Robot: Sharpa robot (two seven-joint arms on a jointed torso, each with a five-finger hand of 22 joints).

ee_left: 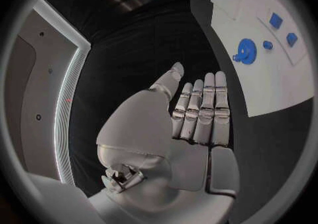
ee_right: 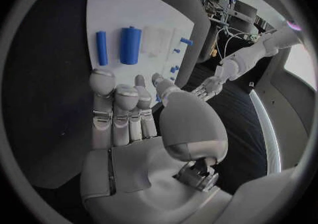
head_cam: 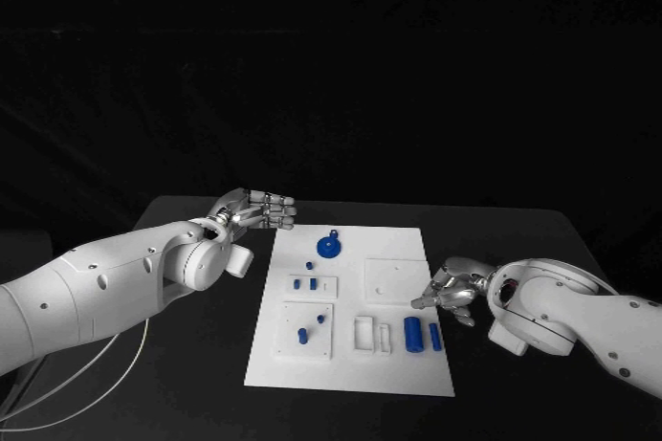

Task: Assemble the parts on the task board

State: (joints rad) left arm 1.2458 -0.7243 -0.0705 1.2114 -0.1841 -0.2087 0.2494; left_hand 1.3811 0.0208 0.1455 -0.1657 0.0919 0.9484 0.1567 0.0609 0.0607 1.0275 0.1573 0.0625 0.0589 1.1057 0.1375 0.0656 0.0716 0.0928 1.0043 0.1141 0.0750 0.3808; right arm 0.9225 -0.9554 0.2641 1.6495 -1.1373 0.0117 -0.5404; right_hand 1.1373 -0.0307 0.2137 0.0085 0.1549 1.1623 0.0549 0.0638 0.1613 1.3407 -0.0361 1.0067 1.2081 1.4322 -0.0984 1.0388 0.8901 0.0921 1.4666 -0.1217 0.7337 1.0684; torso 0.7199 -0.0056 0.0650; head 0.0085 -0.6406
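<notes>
The white task board (head_cam: 393, 245) lies in the middle of the black table. On it are a round blue disc (head_cam: 328, 245), several small blue pegs (head_cam: 302, 336) and two blue cylinders (head_cam: 412, 333) side by side near the front right. My left hand (head_cam: 255, 211) hovers off the board's far left corner, fingers straight and holding nothing. My right hand (head_cam: 452, 290) is at the board's right edge, just beyond the cylinders, and holds nothing. In the left wrist view the left hand (ee_left: 195, 112) points past the disc (ee_left: 246, 51). In the right wrist view the right hand (ee_right: 132, 112) reaches toward the thick cylinder (ee_right: 130, 45).
A white rectangular frame (head_cam: 364, 334) sits on the board left of the cylinders. A raised white square (head_cam: 393, 278) lies near my right hand. Black table (head_cam: 496, 240) stretches round the board on all sides. A white cable (head_cam: 83, 384) hangs under my left arm.
</notes>
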